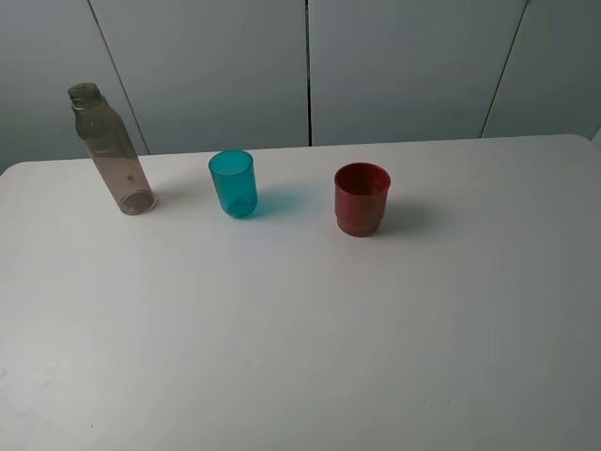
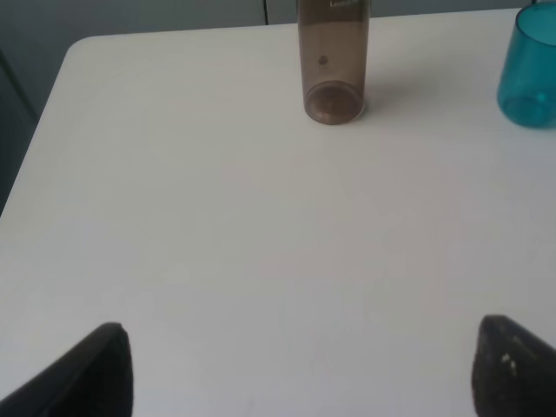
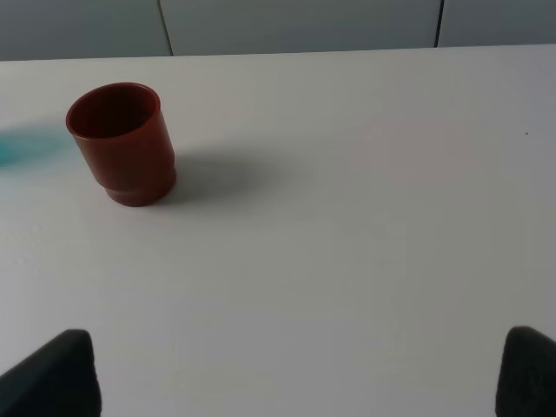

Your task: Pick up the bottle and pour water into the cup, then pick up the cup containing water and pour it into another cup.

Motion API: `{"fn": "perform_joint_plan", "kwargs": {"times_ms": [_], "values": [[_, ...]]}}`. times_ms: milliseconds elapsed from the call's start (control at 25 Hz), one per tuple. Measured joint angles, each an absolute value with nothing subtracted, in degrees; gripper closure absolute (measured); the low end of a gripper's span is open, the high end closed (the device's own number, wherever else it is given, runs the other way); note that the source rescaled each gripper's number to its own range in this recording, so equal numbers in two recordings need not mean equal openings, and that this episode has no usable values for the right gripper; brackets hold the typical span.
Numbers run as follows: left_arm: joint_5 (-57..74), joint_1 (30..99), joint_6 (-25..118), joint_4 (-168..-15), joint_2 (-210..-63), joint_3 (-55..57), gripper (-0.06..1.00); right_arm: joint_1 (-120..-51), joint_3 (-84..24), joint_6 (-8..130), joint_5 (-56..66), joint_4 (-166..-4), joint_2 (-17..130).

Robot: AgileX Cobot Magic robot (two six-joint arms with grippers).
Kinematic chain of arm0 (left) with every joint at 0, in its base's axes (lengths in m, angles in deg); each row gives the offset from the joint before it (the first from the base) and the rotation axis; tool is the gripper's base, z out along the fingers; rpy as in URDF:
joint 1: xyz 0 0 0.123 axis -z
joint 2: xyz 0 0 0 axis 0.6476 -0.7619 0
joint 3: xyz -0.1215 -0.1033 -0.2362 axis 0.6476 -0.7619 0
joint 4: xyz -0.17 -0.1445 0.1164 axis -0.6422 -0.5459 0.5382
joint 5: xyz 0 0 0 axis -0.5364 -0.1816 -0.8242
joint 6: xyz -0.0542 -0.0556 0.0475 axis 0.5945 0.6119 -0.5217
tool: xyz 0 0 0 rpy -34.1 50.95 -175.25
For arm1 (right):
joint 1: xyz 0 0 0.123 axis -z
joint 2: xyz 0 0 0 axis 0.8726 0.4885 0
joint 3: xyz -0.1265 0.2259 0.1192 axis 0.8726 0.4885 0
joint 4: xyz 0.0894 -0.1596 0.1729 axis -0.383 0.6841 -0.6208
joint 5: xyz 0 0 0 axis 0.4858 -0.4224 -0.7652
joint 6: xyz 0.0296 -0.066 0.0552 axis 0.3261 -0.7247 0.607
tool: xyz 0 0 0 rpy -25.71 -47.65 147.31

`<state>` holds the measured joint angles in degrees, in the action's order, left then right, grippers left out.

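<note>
The tall brownish clear bottle [image 1: 111,150] stands uncapped at the back left of the white table; the left wrist view shows its lower part [image 2: 334,65]. The teal cup [image 1: 233,184] stands to its right, and its edge [image 2: 530,69] shows in the left wrist view. Further right stands the red cup [image 1: 362,198], seen whole in the right wrist view [image 3: 122,143]. Neither arm appears in the exterior high view. My left gripper [image 2: 300,369] is open, well short of the bottle, with nothing between its fingertips. My right gripper [image 3: 300,373] is open too, away from the red cup.
The white table [image 1: 300,329] has a rounded back-left corner [image 2: 82,48]. Grey wall panels [image 1: 310,66] rise right behind the table's back edge.
</note>
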<state>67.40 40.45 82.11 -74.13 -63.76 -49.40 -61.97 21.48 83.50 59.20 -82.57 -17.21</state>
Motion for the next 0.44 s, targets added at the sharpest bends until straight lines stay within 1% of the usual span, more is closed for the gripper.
{"fn": "perform_joint_plan", "kwargs": {"times_ms": [440], "values": [[67.1,40.5,82.1,-73.7,-63.8,-49.4,-0.06,-62.0,21.5,83.5,59.2,-82.6,-17.2]]}}
